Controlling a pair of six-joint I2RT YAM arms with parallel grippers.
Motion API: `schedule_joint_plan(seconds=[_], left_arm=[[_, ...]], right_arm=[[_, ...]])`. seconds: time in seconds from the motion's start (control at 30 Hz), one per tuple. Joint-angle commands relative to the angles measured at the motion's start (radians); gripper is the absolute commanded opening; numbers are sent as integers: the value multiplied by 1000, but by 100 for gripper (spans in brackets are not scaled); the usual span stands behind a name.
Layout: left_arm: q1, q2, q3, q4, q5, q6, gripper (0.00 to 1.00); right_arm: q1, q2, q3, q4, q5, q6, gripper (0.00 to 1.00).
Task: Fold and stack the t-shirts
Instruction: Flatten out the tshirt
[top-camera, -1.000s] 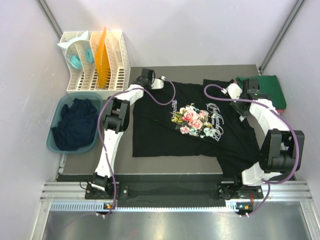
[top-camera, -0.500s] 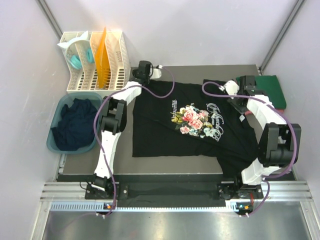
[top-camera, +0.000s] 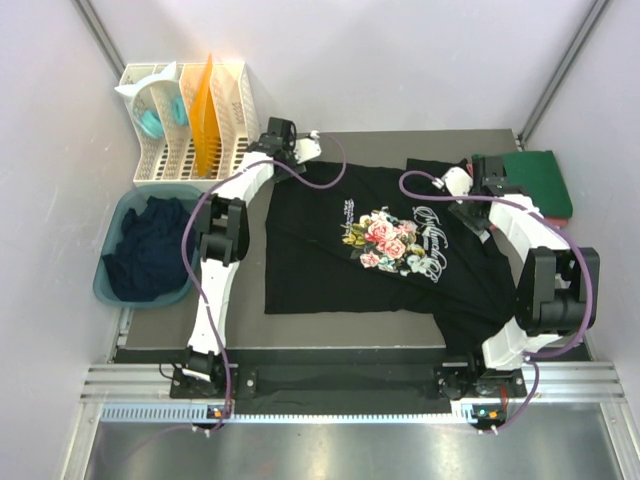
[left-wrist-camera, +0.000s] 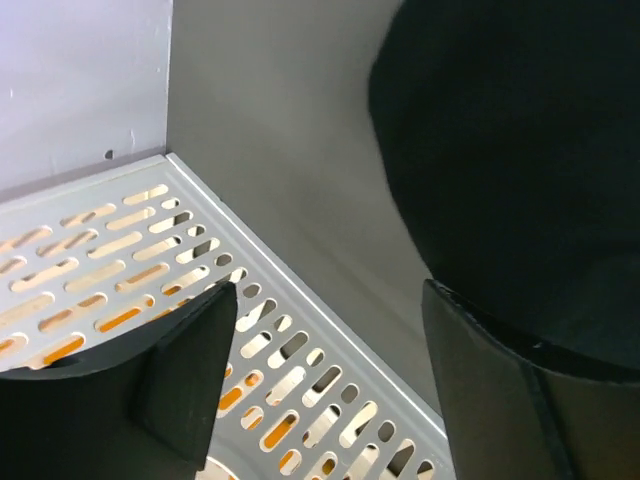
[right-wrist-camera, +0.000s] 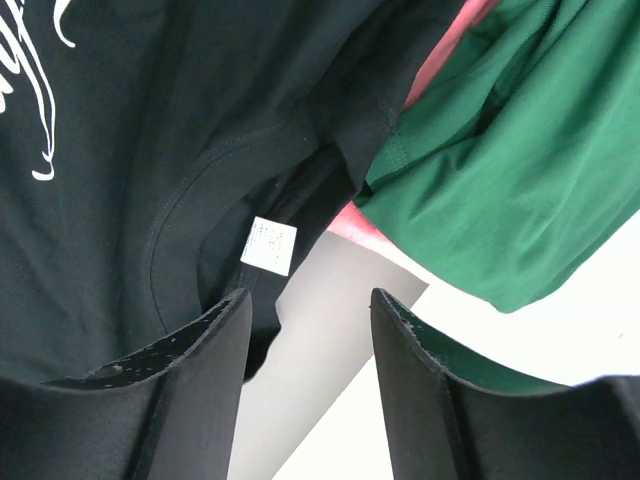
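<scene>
Jaws apart on both arms, nothing held.
Left gripper (left-wrist-camera: 328, 292) gapes wide beside white rack (left-wrist-camera: 120, 250); right gripper (right-wrist-camera: 310, 296) parted over black t-shirt (right-wrist-camera: 150, 150) collar, near green t-shirt (right-wrist-camera: 520, 170).

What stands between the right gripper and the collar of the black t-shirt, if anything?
Nothing visible does. The right gripper is open close to the collar of the black t-shirt, near its white label. The folded green shirt lies off to one side, not between them.
</scene>
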Motion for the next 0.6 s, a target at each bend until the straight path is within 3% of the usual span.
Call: schedule_joint_plan(seconds=[0.0,0.2,0.4,0.57], left_arm=[[55,-38,66,-126,207,-152,82],[102,-25,103,-267,382,-255,80],[156,-15,106,-214,491,-436,81],[158,8,103,-237,562,-447,80]], right_arm=[[8,-54,-3,27,7,12,53],[10,-53,7,22,8,14,54],[11,-50,17,22,13,17,55],[16,-47,24,21,19,17,55]])
